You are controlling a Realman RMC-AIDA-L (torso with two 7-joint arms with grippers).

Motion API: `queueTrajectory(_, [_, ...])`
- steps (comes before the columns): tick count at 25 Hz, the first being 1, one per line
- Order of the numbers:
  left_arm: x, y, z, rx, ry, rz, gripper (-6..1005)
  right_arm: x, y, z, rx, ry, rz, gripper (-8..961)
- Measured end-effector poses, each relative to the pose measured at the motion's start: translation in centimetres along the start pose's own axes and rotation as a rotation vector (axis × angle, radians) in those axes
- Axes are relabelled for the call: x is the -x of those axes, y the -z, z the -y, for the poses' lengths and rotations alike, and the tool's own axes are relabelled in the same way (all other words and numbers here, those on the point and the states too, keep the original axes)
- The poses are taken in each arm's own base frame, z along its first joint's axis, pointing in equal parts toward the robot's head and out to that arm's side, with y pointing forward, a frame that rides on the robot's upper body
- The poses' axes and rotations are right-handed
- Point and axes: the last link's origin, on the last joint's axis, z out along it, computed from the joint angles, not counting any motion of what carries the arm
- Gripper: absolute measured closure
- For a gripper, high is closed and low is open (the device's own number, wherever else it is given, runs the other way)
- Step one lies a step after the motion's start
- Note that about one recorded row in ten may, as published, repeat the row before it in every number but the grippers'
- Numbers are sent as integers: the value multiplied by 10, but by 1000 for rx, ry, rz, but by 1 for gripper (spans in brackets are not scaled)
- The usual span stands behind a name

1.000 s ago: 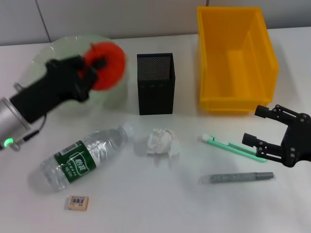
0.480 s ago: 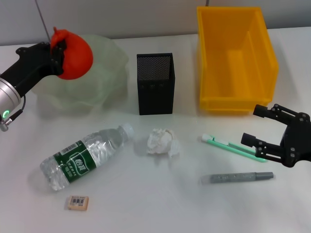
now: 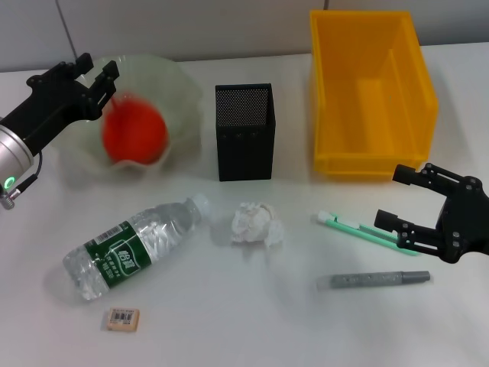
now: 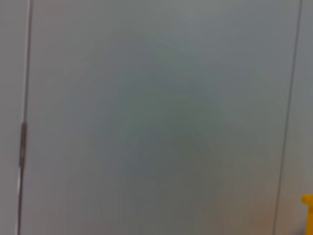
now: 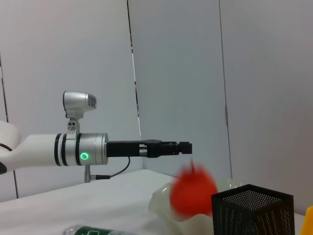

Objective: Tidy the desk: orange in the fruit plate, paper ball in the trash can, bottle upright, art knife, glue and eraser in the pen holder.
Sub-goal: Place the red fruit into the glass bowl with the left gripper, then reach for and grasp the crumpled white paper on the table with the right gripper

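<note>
The bottle (image 3: 136, 248) lies on its side on the white worktop (image 3: 229, 321), its long axis running diagonally, white cap toward the pen holder (image 3: 244, 131) and base toward the robot's left near edge; the green label faces up. The eraser (image 3: 123, 319) lies flat just in front of the bottle's base, barcode sticker up, long side roughly across the view. The paper ball (image 3: 256, 222) sits in front of the pen holder, just beside the bottle's cap but apart from it.

The orange (image 3: 135, 136) shows as a blurred red-orange shape inside the fruit plate (image 3: 179, 95); in the right wrist view it (image 5: 194, 192) hangs just above the plate's rim (image 5: 161, 203), so whether it touches the glass cannot be told. The left gripper (image 3: 98, 76) hovers above the plate's far left rim, jaws spread apart and gripping nothing; the orange is below them.

The pen holder stands upright between the fruit plate and the trash can (image 3: 372, 95); nothing is visible in either.

A green-and-white pen-like tool (image 3: 359, 228) lies slanted in front of the trash can, white tip toward the paper ball; a grey stick (image 3: 373, 280) lies nearly crosswise just nearer the robot. The right gripper (image 3: 409, 205) hovers at the right edge, jaws open, over the green tool's far end.
</note>
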Motion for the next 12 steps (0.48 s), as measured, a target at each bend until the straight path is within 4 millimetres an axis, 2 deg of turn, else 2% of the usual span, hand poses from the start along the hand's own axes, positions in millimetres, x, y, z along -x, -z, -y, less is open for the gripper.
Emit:
queueTrajectory(2, [0, 4, -1, 13, 4, -12, 620, 1, 0, 1, -1, -10, 0, 162])
queueTrajectory(7, [1, 26, -16, 132, -10, -69, 442, 10, 4, 9, -2, -35, -16, 162])
queueTrajectory(9, [7, 43, -35, 250, -24, -76, 377, 20, 3, 15, 19, -55, -40, 163])
queueTrajectory(10, [7, 43, -35, 250, -24, -76, 348, 26, 2, 18, 32, -64, -58, 163])
queueTrajectory(11, [12, 51, -44, 299, -33, -65, 319, 33, 0, 22, 51, -75, -83, 163])
queueTrajectory(12, [17, 58, -53, 345, -42, -50, 290, 49, -10, 28, 112, -90, -170, 163])
